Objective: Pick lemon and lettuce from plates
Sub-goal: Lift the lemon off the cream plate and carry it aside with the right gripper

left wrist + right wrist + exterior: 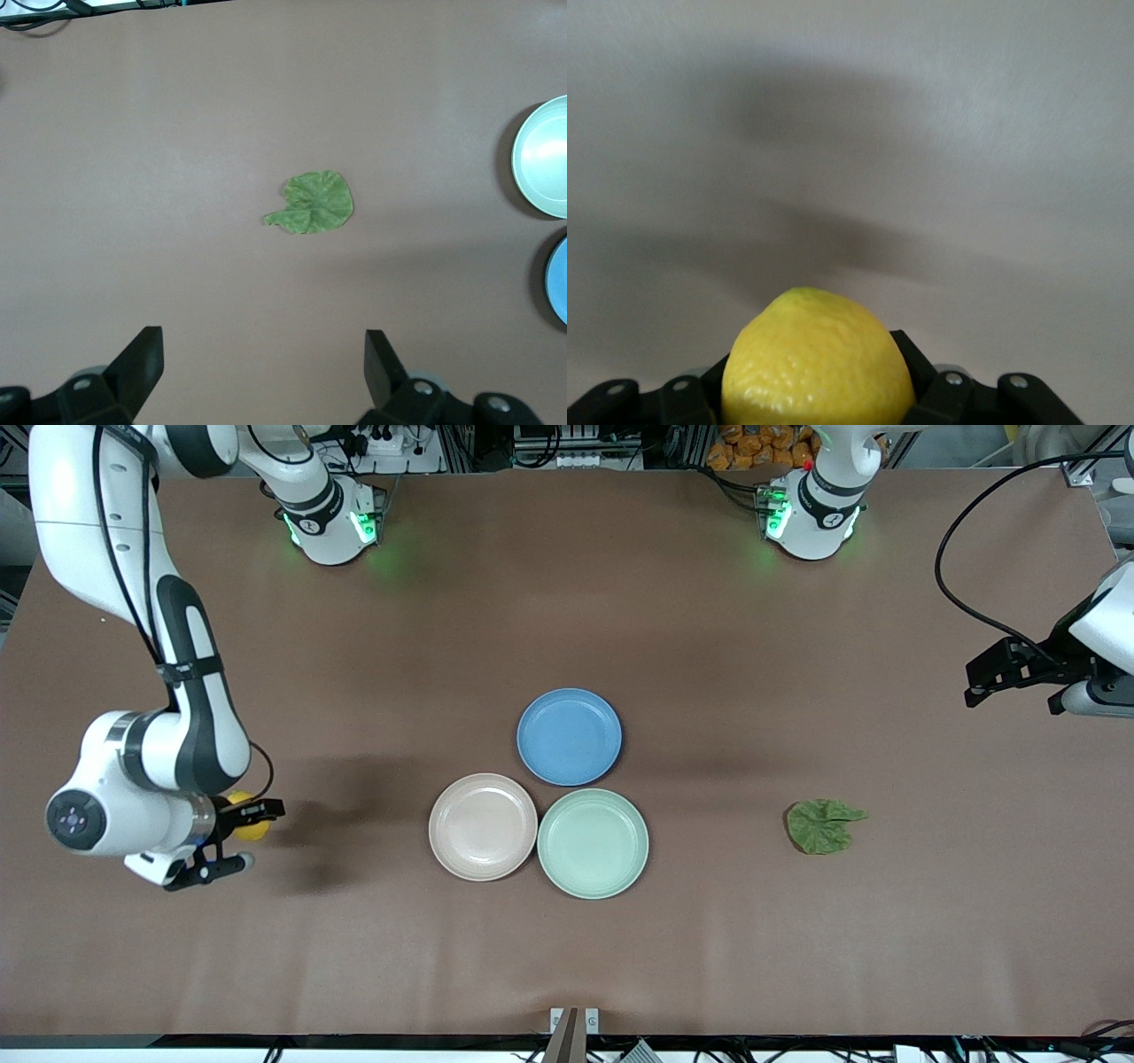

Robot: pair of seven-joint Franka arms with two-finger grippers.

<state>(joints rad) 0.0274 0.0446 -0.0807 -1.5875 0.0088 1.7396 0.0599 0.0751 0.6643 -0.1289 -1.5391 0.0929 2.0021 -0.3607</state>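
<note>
A blue plate (569,736) is seen just above the centre of the frame, lying flat on the brown table (567,939), which fills nearly the whole picture. In the left wrist view only an edge of the blue plate (558,282) is shown, at the lower right of the frame. Orange items (760,446) are piled at the top edge, right of centre, off the table.
</note>
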